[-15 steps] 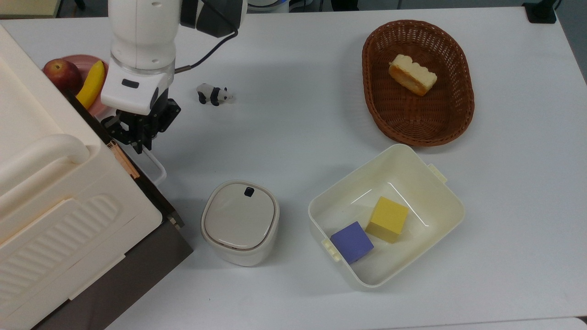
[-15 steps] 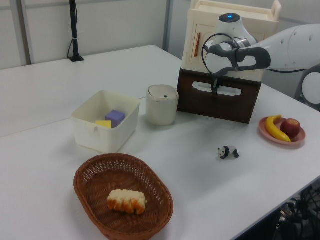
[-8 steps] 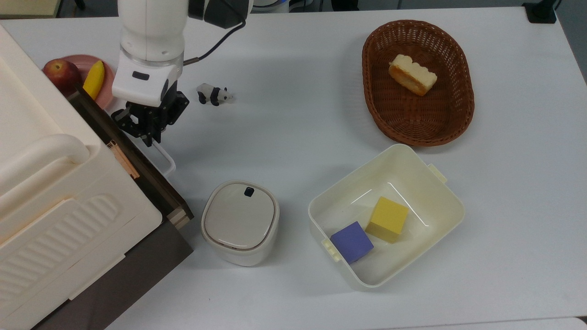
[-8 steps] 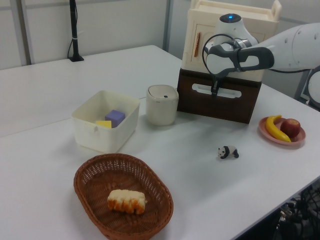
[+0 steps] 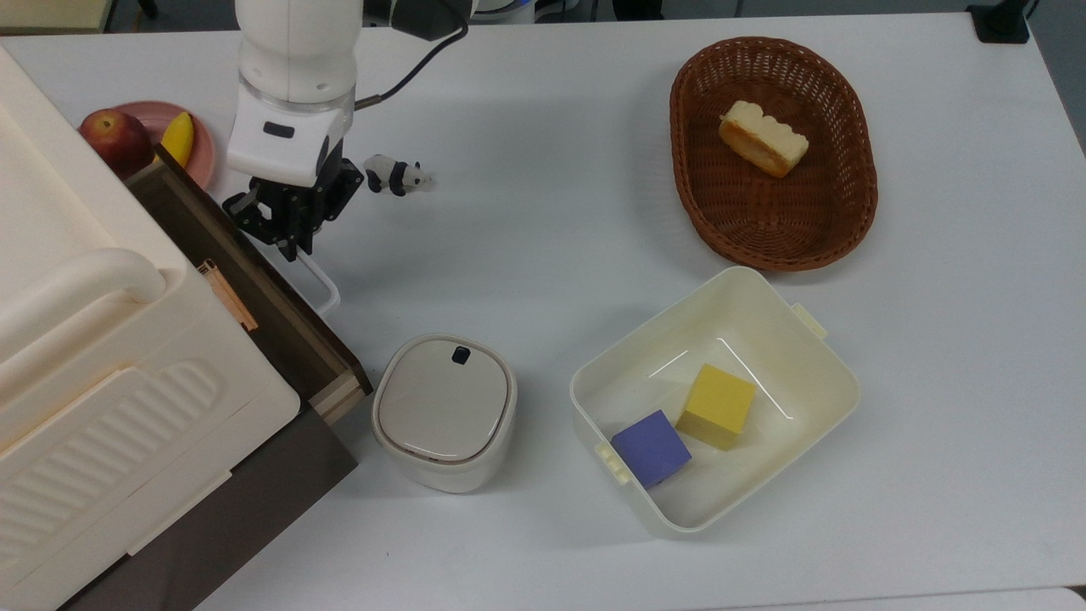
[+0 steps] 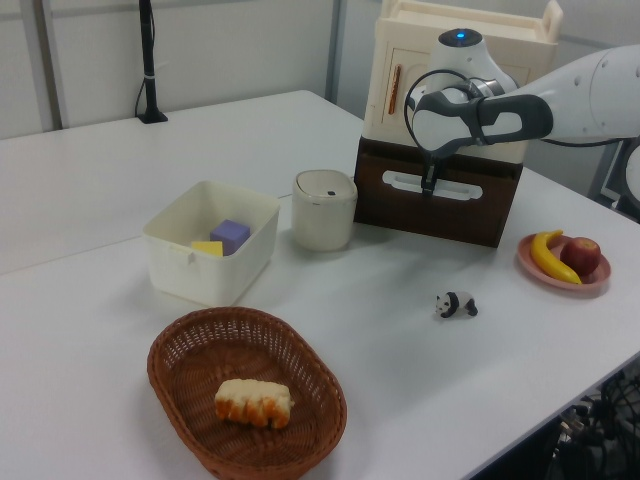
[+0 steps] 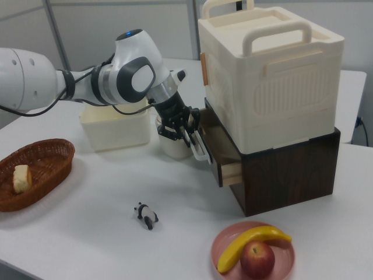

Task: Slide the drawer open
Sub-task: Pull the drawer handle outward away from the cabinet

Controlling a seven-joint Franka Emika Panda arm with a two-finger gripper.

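The shallow dark brown wooden drawer (image 5: 254, 288) looks matt, with pale bare wood at its side. The oval brown woven wicker basket (image 5: 848, 212) looks rough.

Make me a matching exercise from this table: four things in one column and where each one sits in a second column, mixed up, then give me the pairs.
Things
1. banana
2. purple cube
3. bread
4. gripper

Places
A. in the wicker basket
B. on the white handle of the drawer
C. on the pink plate beside an apple
D. in the cream tub next to a yellow cube

Pairs: 1-C, 2-D, 3-A, 4-B
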